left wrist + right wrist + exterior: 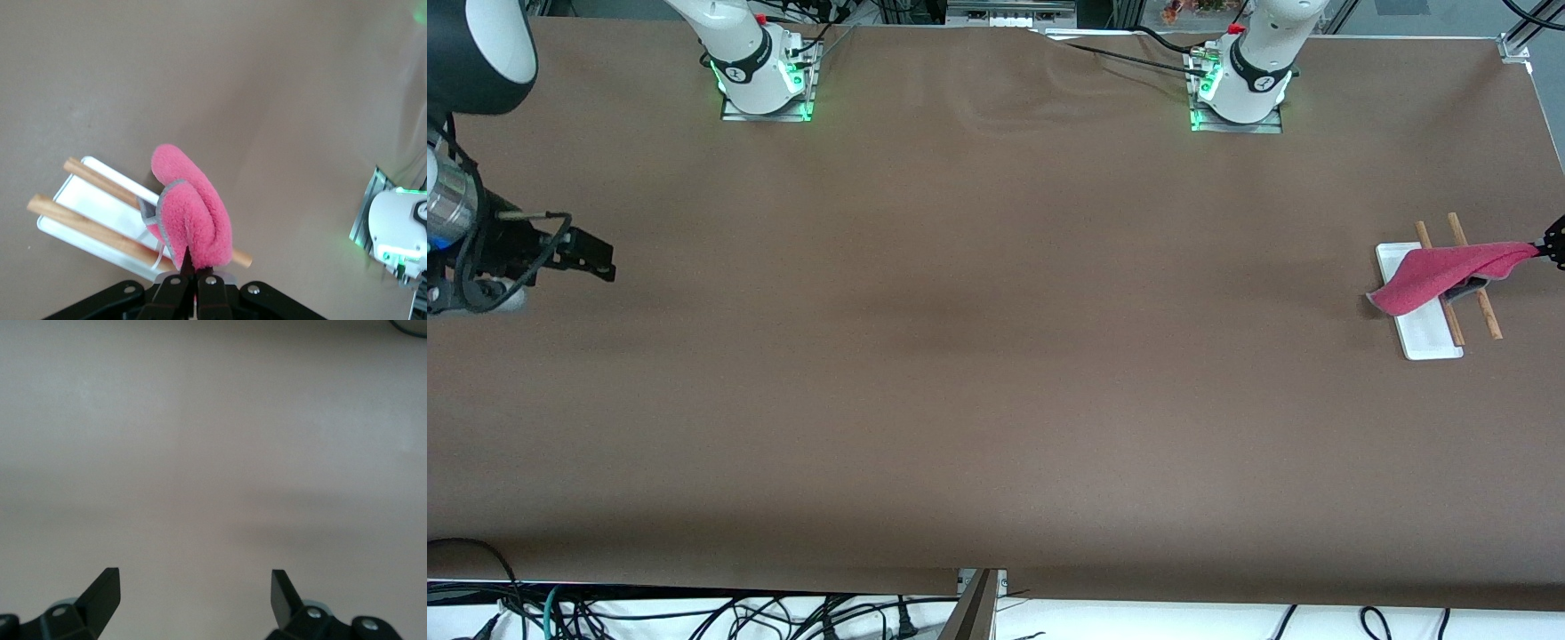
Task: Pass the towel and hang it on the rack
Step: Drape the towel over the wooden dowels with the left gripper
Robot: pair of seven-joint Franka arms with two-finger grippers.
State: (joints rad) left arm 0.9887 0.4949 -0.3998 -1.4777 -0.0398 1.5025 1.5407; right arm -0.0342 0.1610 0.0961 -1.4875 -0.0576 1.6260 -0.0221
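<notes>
The pink-red towel (1449, 274) lies draped across the two wooden rods (1489, 311) of the rack, whose white base (1427, 342) sits at the left arm's end of the table. My left gripper (1549, 244) is shut on one corner of the towel and holds it just above the rods. In the left wrist view the towel (193, 213) hangs folded from the closed gripper (193, 270) over the rack (87, 200). My right gripper (605, 260) moves open and empty over bare table at the right arm's end; its fingers (103, 590) stand wide apart.
A brown cloth covers the whole table (996, 356). The two arm bases (763, 80) (1240, 89) stand along the edge farthest from the front camera. Cables (694, 613) hang below the nearest edge. The left arm's base shows in the left wrist view (397, 227).
</notes>
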